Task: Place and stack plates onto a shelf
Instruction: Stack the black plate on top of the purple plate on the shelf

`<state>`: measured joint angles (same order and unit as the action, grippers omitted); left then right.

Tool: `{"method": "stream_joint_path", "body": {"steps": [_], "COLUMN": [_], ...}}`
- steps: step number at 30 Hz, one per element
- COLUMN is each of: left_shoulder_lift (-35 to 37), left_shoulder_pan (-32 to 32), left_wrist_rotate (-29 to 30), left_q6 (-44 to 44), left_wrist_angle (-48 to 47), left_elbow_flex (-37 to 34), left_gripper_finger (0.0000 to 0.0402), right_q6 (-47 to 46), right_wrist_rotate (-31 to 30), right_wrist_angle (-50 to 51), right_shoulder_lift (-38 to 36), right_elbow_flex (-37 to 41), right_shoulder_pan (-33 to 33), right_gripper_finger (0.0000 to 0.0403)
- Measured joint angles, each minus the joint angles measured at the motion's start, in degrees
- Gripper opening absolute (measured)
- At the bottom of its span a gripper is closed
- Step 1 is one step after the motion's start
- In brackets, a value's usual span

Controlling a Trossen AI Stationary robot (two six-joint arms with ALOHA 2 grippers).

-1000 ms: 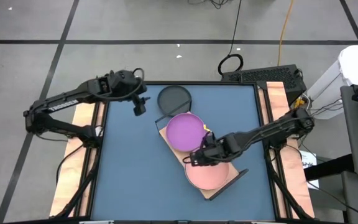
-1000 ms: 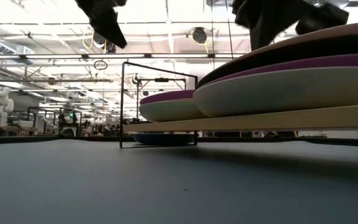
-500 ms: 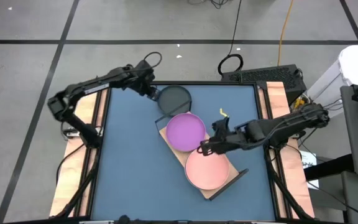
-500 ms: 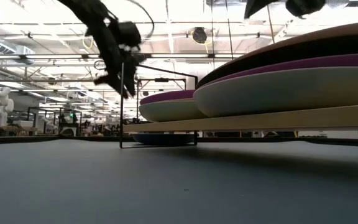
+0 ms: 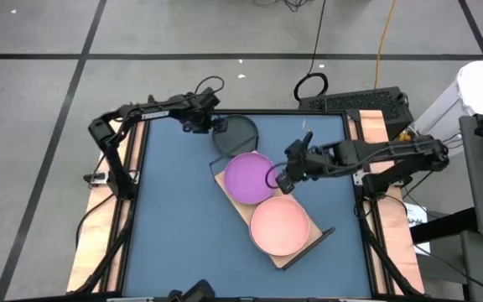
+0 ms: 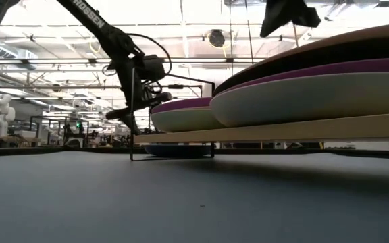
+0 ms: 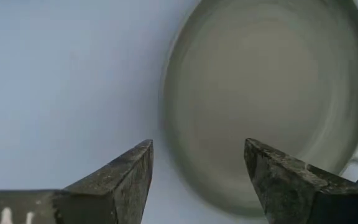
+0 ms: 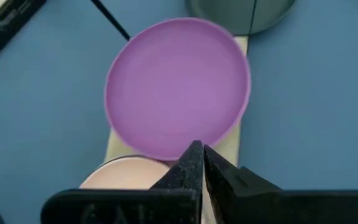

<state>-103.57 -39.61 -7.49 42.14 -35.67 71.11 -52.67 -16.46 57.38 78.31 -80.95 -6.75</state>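
Observation:
A black plate lies flat on the blue table by the far end of the wooden shelf. A purple plate tops the shelf's far stack and a pink plate tops the near one. In the low view the near stack shows several plates on the board. My left gripper is open and hovers at the black plate's left rim, with a finger on either side. My right gripper is shut, above the shelf's right edge between the two stacks.
The shelf sits slantwise on the table's middle and right, with its black wire frame standing at the far end. Blue table surface lies to the left and near side. Wooden side rails flank the table.
My left gripper has turned and come down to the black plate's left rim. My right gripper has drawn back from the pink plate's edge, rising and moving toward the far edge, and now hangs by the purple plate. The plates have stayed put.

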Motion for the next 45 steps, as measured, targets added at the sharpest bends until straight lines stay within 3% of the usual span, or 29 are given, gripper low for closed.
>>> {"method": "stream_joint_path", "body": {"steps": [12, 27, 36, 45], "left_shoulder_lift": [-3.1, -6.9, -5.6, 1.7], "left_shoulder_pan": [1.4, 5.3, 6.5, 5.1], "left_wrist_rotate": [6.5, 8.2, 11.2, 18.5], "left_q6": [9.7, 13.9, 12.9, 11.3], "left_wrist_angle": [1.0, -0.2, 0.9, 0.5], "left_elbow_flex": [0.0, 0.0, 0.1, -0.1], "left_gripper_finger": [0.0251, 0.0120, 0.0018, 0.0011], "right_q6": [10.7, 16.0, 15.9, 14.3], "right_wrist_rotate": [0.1, -0.1, 0.0, 0.0], "right_wrist_angle": [-0.1, -1.4, -2.3, -2.5], "right_shoulder_lift": [-1.3, -2.6, -2.6, -2.6], "right_elbow_flex": [0.0, 0.0, 0.0, 0.0], "right_shoulder_pan": [2.7, 4.9, 4.9, 4.9], "right_gripper_finger": [0.0000, 0.0000, 0.0000, 0.0000]}}
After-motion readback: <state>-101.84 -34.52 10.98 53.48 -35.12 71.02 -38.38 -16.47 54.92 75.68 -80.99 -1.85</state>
